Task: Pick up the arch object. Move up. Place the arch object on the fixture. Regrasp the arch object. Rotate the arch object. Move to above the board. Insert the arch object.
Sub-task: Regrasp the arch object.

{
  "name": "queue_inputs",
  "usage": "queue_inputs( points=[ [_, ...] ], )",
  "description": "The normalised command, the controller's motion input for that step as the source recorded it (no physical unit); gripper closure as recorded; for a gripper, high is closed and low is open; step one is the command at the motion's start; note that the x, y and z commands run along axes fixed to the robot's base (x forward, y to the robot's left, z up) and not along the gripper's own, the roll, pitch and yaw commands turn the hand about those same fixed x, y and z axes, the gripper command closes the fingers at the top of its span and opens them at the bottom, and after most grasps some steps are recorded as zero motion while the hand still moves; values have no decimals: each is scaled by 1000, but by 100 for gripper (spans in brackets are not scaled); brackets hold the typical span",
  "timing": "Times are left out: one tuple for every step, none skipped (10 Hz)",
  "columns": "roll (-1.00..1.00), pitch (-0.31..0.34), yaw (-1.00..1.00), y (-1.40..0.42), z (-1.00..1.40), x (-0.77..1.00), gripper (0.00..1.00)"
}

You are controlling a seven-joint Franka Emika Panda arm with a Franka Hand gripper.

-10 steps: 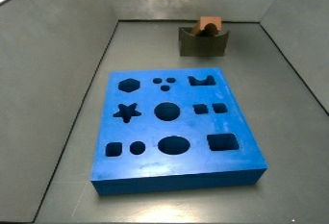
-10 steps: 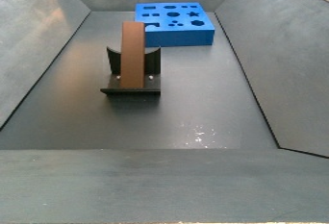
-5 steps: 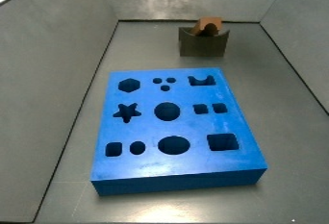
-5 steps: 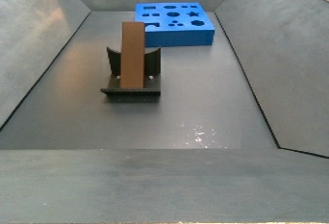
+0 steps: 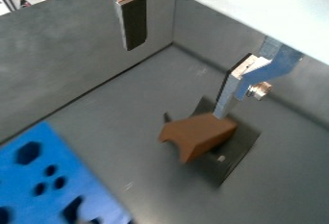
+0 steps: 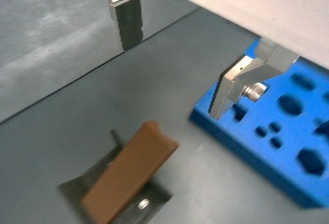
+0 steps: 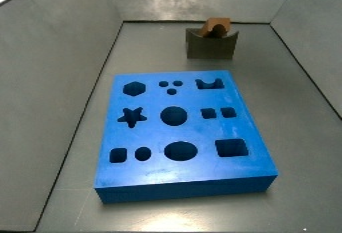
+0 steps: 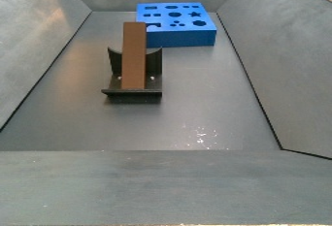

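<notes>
The arch object (image 8: 134,55) is an orange-brown bar lying across the scooped top of the fixture (image 8: 132,91), and it sticks out past one side of the fixture. Both side views show it, with the arch object (image 7: 215,25) on the fixture (image 7: 211,45). My gripper (image 5: 178,79) hangs open well above them, nothing between its fingers (image 5: 134,21). In both wrist views the arch object (image 6: 129,170) and the fixture (image 6: 148,205) lie below the gripper (image 6: 174,79). The gripper does not show in either side view. The blue board (image 7: 181,127) lies flat on the floor.
Grey sloped walls (image 8: 39,55) close in the floor on all sides. The board (image 8: 178,24) has hexagon, star, round, square and arch cutouts. A strip of bare floor separates the board (image 6: 276,141) from the fixture (image 5: 232,161).
</notes>
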Motion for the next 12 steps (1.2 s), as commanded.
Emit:
queue_inputs(
  points=[
    [1000, 8, 24, -19, 11, -2, 0],
    [1000, 15, 26, -19, 8, -1, 0],
    [1000, 23, 28, -23, 9, 8, 0],
    [1000, 30, 30, -23, 3, 21, 0],
    [1000, 43, 34, -26, -1, 36, 0],
    [1000, 56, 38, -30, -3, 47, 0],
    [1000, 71, 44, -31, -3, 62, 0],
    [1000, 91, 52, -36, -4, 74, 0],
    [1000, 120, 67, -40, -1, 84, 0],
    [1000, 145, 86, -42, -1, 88, 0],
    [1000, 176, 113, -44, -5, 94, 0],
    [897, 197, 154, -51, -4, 100, 0]
  ],
)
